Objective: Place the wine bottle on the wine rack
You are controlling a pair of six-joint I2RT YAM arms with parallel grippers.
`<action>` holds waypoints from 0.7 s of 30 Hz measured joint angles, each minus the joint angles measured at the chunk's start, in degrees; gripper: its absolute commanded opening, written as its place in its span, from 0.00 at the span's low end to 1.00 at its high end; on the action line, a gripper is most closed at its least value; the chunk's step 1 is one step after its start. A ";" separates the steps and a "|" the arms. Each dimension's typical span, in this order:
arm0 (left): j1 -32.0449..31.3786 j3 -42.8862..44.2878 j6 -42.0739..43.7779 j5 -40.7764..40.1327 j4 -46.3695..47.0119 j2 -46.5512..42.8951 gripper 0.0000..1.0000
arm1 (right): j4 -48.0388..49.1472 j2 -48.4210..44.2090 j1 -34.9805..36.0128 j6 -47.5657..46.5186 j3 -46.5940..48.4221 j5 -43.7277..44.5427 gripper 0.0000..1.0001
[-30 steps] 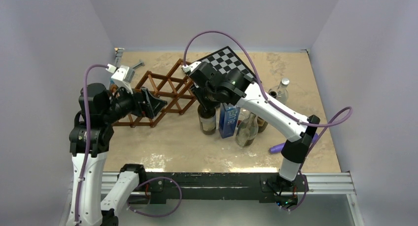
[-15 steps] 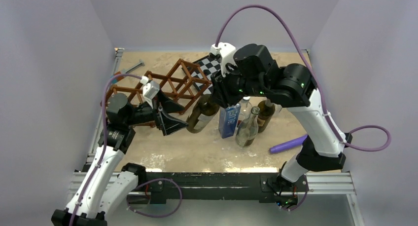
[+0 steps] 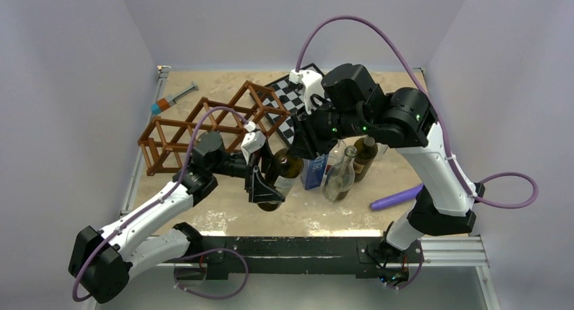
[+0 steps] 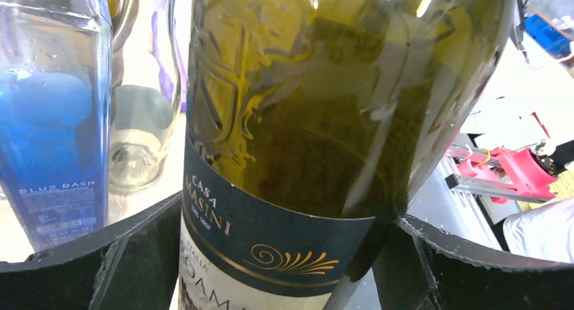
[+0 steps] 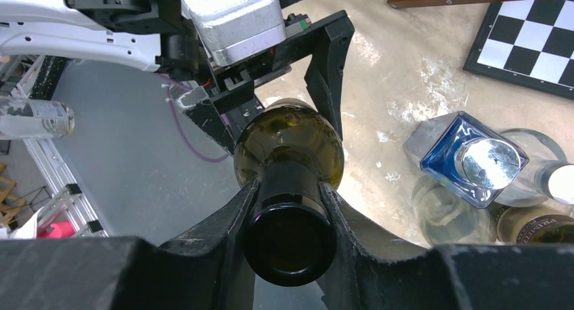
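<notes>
Sandy tabletop, pale lilac walls on three sides. Your right gripper (image 5: 290, 212) is clamped on the neck of the wine bottle (image 3: 279, 179), just under the lip. The bottle hangs tilted, with its base toward the table's near edge. Your left gripper (image 3: 265, 188) has its jaws spread wide, one on each side of the bottle's lower body at the dark label. Whether the pads touch the glass you cannot tell. The wine bottle is not on the wine rack (image 3: 223, 114), which lies at the back left, apart from it. The checkerboard (image 3: 281, 97) lies just right of the rack. Beside the held bottle stand a blue bottle (image 3: 313, 169), a clear bottle (image 3: 338, 178) and a brown bottle (image 3: 365, 158).
</notes>
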 measured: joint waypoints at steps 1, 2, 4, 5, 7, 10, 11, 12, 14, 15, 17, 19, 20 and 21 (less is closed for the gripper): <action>-0.17 -0.72 -0.52 0.13 1.70 0.11 0.97 | 0.00 0.00 0.00 0.15 0.00 0.00 0.00; -0.28 -1.42 -1.33 0.26 3.63 0.20 0.97 | 0.07 -0.02 0.00 0.28 0.00 0.00 0.00; -0.79 -2.29 -1.88 0.52 6.25 0.44 0.93 | 0.33 -0.11 0.00 0.72 0.00 -0.17 0.00; -1.25 -2.34 -1.95 0.66 6.88 0.50 0.87 | 0.57 -0.20 0.00 1.01 0.00 -0.42 0.00; -2.14 -2.34 -1.97 1.05 8.41 0.52 0.65 | 0.90 -0.44 -0.02 1.44 0.00 -1.07 0.00; -3.02 -2.29 -1.09 1.44 9.90 0.33 0.00 | 1.44 -0.92 -0.37 1.99 0.00 -1.62 0.00; -3.28 -2.25 -0.76 1.07 9.57 0.07 0.00 | 1.79 -0.94 -0.42 2.12 -0.02 -1.75 0.00; -3.26 -2.01 0.07 0.57 8.46 -0.20 0.00 | 1.86 -0.98 -0.48 2.08 -0.11 -1.79 0.03; -3.19 -0.42 3.58 -1.05 3.41 -0.81 0.00 | 2.34 -1.46 -0.48 1.88 -0.66 -1.81 0.42; -3.21 1.01 5.99 -1.97 0.02 -1.03 0.00 | 2.71 -1.92 -0.61 1.73 -1.03 -1.81 0.62; -3.23 4.44 11.65 -4.74 -7.48 -1.33 0.00 | 4.66 -3.65 -0.87 2.45 -2.73 -1.95 0.86; -3.15 8.28 17.77 -9.99 -16.17 -1.38 0.00 | 6.97 -6.58 -0.98 2.82 -5.35 -2.01 0.96; -3.08 10.21 20.85 -12.87 -20.17 -1.38 0.00 | 8.13 -8.48 -0.96 2.78 -6.95 -1.68 0.98; -2.99 11.67 23.26 -15.10 -23.12 -1.38 0.00 | 9.05 -10.45 -0.94 2.71 -8.35 -1.25 0.98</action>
